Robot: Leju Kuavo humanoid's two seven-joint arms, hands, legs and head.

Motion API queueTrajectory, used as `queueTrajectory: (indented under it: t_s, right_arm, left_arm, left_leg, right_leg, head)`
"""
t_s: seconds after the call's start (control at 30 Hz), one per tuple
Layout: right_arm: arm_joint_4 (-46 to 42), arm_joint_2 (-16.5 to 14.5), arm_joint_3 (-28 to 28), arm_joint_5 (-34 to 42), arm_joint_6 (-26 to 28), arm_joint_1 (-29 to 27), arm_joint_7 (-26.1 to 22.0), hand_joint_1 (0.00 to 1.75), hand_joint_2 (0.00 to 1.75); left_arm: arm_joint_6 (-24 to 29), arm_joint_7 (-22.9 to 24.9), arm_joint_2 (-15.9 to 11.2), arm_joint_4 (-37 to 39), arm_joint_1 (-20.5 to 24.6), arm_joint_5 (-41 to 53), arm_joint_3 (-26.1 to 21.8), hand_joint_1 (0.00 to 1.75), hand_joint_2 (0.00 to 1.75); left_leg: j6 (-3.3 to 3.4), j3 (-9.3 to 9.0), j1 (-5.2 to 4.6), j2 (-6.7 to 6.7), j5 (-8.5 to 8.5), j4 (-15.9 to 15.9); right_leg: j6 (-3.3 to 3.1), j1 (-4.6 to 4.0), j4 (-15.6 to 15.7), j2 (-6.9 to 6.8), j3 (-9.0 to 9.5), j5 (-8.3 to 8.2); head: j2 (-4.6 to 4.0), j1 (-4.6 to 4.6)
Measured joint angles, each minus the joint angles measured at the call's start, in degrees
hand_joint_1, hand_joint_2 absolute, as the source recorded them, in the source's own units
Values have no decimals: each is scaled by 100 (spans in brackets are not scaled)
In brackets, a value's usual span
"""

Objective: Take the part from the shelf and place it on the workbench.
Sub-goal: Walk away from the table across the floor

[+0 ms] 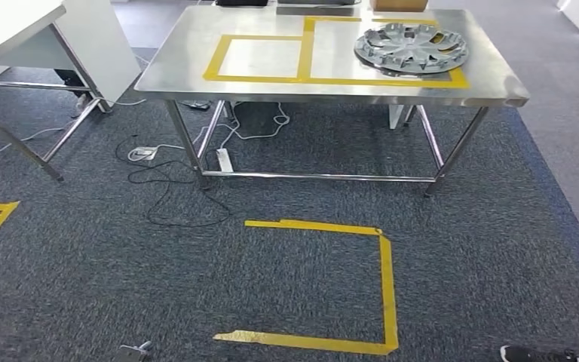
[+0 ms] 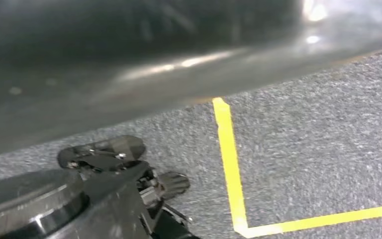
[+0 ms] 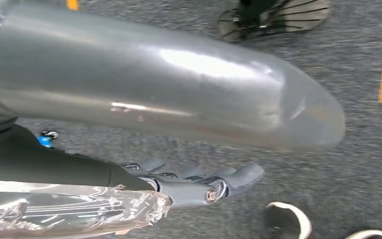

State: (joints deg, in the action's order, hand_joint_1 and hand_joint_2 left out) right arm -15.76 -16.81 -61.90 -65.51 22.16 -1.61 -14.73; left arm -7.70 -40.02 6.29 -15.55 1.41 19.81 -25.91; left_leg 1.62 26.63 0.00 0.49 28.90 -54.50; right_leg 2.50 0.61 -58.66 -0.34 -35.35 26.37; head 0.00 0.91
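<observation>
No text, label, brand, number or sign can be read anywhere in these views.

The counter (image 1: 196,68) carries only plain yellow tape outlines (image 1: 301,56) with no lettering on them. The grey wheel cover (image 1: 411,47) lying on it shows no legible mark or logo. The yellow tape lines on the carpet (image 1: 386,286) are likewise bare of writing. In the wrist views, the grey curved surfaces and the robot hand (image 3: 199,181) bear no printing that can be made out; the left wrist view is too blurred to tell.
</observation>
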Motion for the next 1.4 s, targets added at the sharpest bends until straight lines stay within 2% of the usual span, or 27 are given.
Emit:
queueTrajectory:
  t_s: [0.1, 0.13, 0.2, 0.23, 0.27, 0.33, 0.37, 0.43, 0.5, 0.6, 0.63, 0.67, 0.7, 0.77, 0.83, 0.87, 0.93, 0.97, 1.03, 1.1, 1.13, 1.17, 1.2, 1.23, 1.3, 1.37, 1.4]
  right_arm:
    - [0, 0, -12, -122, 9, -3, 15, 0, 0]
    - [0, 0, -19, -163, 10, -1, 16, 0, 0]
    - [0, 0, -36, -233, 15, -5, 16, 0, 0]
    - [0, 0, -43, -260, 19, -9, 16, 0, 0]
    - [-1, 0, -47, -282, 23, -11, 16, 0, 0]
    - [-2, 0, -53, -313, 30, -12, 15, 0, 0]
    - [-2, 0, -56, -323, 33, -10, 15, 0, 0]
    - [-2, -2, -63, -342, 37, -13, 15, 0, 0]
    - [-2, -5, -74, -362, 39, -27, 15, 0, 0]
    - [-2, -5, -85, -374, 42, -55, 15, 0, 0]
    - [-2, -4, -86, -376, 42, -59, 15, 0, 0]
    - [-2, -4, -87, -377, 42, -60, 15, 0, 0]
    - [-2, -5, -89, -378, 42, -58, 15, 0, 0]
    - [-2, -6, -88, -383, 42, -51, 15, 0, 0]
    - [-2, -7, -87, -399, 43, -47, 14, 0, 0]
    - [-2, -8, -87, -408, 44, -44, 13, 0, 0]
    - [-3, -9, -87, -427, 45, -34, 13, 0, 0]
    - [-3, -9, -87, -433, 46, -29, 12, 0, 0]
    - [-4, -9, -88, -449, 48, -26, 11, 0, 0]
    - [-4, -9, -91, -465, 49, -41, 13, 0, 0]
    - [-4, -9, -93, -473, 49, -50, 15, 0, 0]
    - [-4, -9, -97, -480, 48, -56, 15, 0, 0]
    - [-4, -9, -102, -485, 48, -58, 15, 0, 0]
    - [-4, -9, -107, -489, 47, -57, 15, 0, 0]
    - [-4, -9, -120, -500, 45, -54, 13, 0, 0]
    - [-4, -9, -133, -517, 43, -53, 11, 0, 0]
    - [-5, -9, -138, -526, 42, -53, 12, 0, 0]
  left_arm:
    - [-15, 0, 3, 0, 1, 40, -28, 0, 0]
    - [-26, 0, 8, 0, -4, 56, -45, 0, 0]
    - [-58, 0, 16, -1, -10, 71, -79, 0, 0]
    - [-76, 0, 20, -1, -9, 75, -90, 0, 0]
    - [-92, 0, 25, -2, -7, 76, -98, 0, 0]
    - [-113, 0, 35, -10, 8, 75, -107, 0, 0]
    - [-118, 0, 38, -15, 13, 75, -109, 0, 0]
    - [-122, 0, 37, -20, -1, 75, -116, 0, 0]
    - [-124, 0, 33, -21, -34, 75, -129, 0, 0]
    - [-126, 0, 34, -21, -44, 75, -138, 0, 0]
    - [-126, 0, 36, -21, -49, 76, -139, 0, 0]
    - [-127, 0, 37, -21, -59, 77, -140, 0, 0]
    - [-127, 0, 37, -21, -70, 77, -140, 0, 0]
    - [-128, 0, 36, -23, -78, 77, -142, 0, 0]
    - [-128, 0, 34, -29, -68, 77, -144, 0, 0]
    - [-128, 0, 34, -33, -65, 76, -145, 0, 0]
    - [-128, 0, 31, -38, -71, 75, -151, 0, 0]
    - [-128, -1, 30, -39, -78, 75, -156, 0, 0]
    - [-127, -1, 34, -40, -70, 75, -169, 0, 0]
    - [-126, 0, 46, -42, -52, 75, -182, 0, 0]
    - [-126, 0, 51, -43, -51, 75, -187, 0, 0]
    - [-126, 0, 53, -43, -57, 75, -193, 0, 0]
    - [-126, 0, 53, -43, -66, 75, -197, 0, 0]
    - [-126, 0, 54, -43, -71, 75, -201, 0, 0]
    - [-125, 0, 62, -43, -66, 76, -206, 0, 0]
    - [-121, -1, 70, -43, -51, 78, -210, 0, 0]
    - [-120, -1, 72, -44, -50, 78, -214, 0, 0]
  left_leg:
    - [58, 267, -19, 1, -201, -1]
    - [52, 366, -30, -12, -271, -5]
    - [27, 557, -49, -60, -407, -21]
    - [12, 645, -55, -95, -471, -34]
    - [-7, 716, -64, -133, -531, -49]
    - [-47, 818, -88, -222, -642, -94]
    - [-73, 847, -93, -266, -692, -108]
    - [-135, 890, -79, -349, -766, -125]
    - [-204, 970, -52, -304, -581, -310]
    - [-317, 1319, -2, -139, 147, -1343]
    - [-347, 1400, 18, -121, 281, -1664]
    - [-367, 1388, 38, -107, 295, -1795]
    - [-377, 1265, 53, -87, 207, -1702]
    - [-358, 765, 61, 72, -89, -979]
    - [-280, 375, 14, 317, -208, -348]
    - [-225, 315, -12, 385, -186, -219]
    - [-122, 339, -29, 317, -176, -167]
    - [-77, 351, -20, 254, -188, -145]
    - [3, 377, 4, 128, -232, -106]
    - [50, 423, 0, -8, -256, -108]
    - [59, 436, -6, -83, -263, -109]
    - [63, 440, -10, -157, -267, -110]
    - [61, 436, -13, -235, -270, -113]
    - [56, 425, -14, -313, -272, -117]
    - [28, 425, -21, -464, -274, -142]
    - [-34, 495, -23, -600, -291, -179]
    - [-79, 541, -19, -664, -313, -191]
  right_leg:
    - [28, 6, -994, 17, -297, 793]
    - [29, 5, -1289, 17, -325, 867]
    - [4, 3, -1413, 31, -152, 599]
    - [-23, 1, -1178, 80, 86, 403]
    - [-59, -5, -791, 179, 404, 319]
    - [-107, -3, 106, 356, 1025, 465]
    - [-123, -7, 385, 385, 1188, 588]
    - [-174, -11, 538, 287, 1230, 642]
    - [-258, -3, 543, 152, 1201, 579]
    - [-308, 1, 537, -69, 1118, 501]
    - [-303, 0, 529, -139, 1087, 483]
    - [-297, 0, 519, -208, 1060, 472]
    - [-289, 0, 508, -274, 1043, 466]
    - [-263, -3, 487, -400, 1041, 477]
    - [-207, -28, 470, -511, 1051, 500]
    - [-174, -41, 464, -565, 1062, 511]
    - [-103, -54, 462, -669, 1101, 526]
    - [-70, -49, 432, -629, 1094, 566]
    - [-18, -30, 53, -344, 904, 809]
    - [0, -13, -801, -44, 464, 1181]
    - [4, -10, -1185, 6, 249, 1289]
    - [4, -9, -1388, 24, 116, 1284]
    - [0, -9, -1343, 33, 97, 1150]
    - [-10, -6, -1060, 59, 191, 914]
    - [-43, 14, -248, 307, 499, 450]
    - [-72, 38, 217, 551, 675, 319]
    - [-88, 41, 257, 578, 689, 340]
  head:
    - [0, 22]
    - [0, 23]
    - [0, 21]
    - [0, 20]
    - [0, 20]
    - [0, 13]
    - [0, 11]
    - [0, 15]
    - [0, -2]
    - [0, -43]
    - [0, -44]
    - [0, -44]
    - [0, -44]
    - [0, -45]
    - [0, -43]
    - [0, -44]
    - [0, -46]
    - [0, -43]
    - [0, -11]
    - [0, 19]
    - [0, 19]
    - [0, 18]
    - [0, 20]
    - [0, 18]
    - [0, 20]
    - [0, 19]
    - [0, 17]
